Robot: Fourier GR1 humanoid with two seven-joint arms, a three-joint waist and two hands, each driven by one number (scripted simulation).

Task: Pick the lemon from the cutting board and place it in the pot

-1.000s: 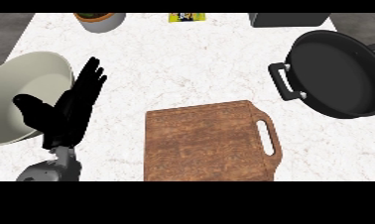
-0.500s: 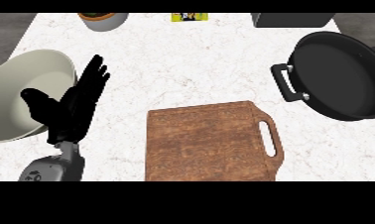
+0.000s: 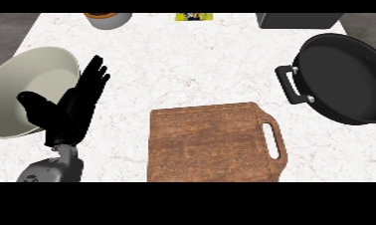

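Left hand: the left hand (image 3: 66, 114) is resting open at the lower left of the head view, palm side up the counter, on its grey forearm (image 3: 50, 170) coming in from the lower edge.
Fingers: the fingers (image 3: 94, 77) are pointing straight up and away, lying close together, with the thumb (image 3: 33, 102) sticking out to the left; they are closing on nothing.
Lemon: the lemon is not showing anywhere in this view, so where it is lying relative to the fingers cannot be told.
Cutting board: the brown wooden cutting board (image 3: 209, 144) is lying flat at the lower middle, its slotted handle pointing right, just to the right of the hand and apart from it.
Pot: the black pot (image 3: 345, 82) is sitting at the right edge, its side handle (image 3: 290, 84) facing left, well apart from the hand.
Bowl: a pale bowl (image 3: 33, 69) is sitting at the left edge, with the hand overlapping its right rim in the view.
Far edge: a grey plant pot, a yellow packet (image 3: 195, 16) and a dark box (image 3: 297, 20) are standing along the top of the white marbled counter (image 3: 198, 59).
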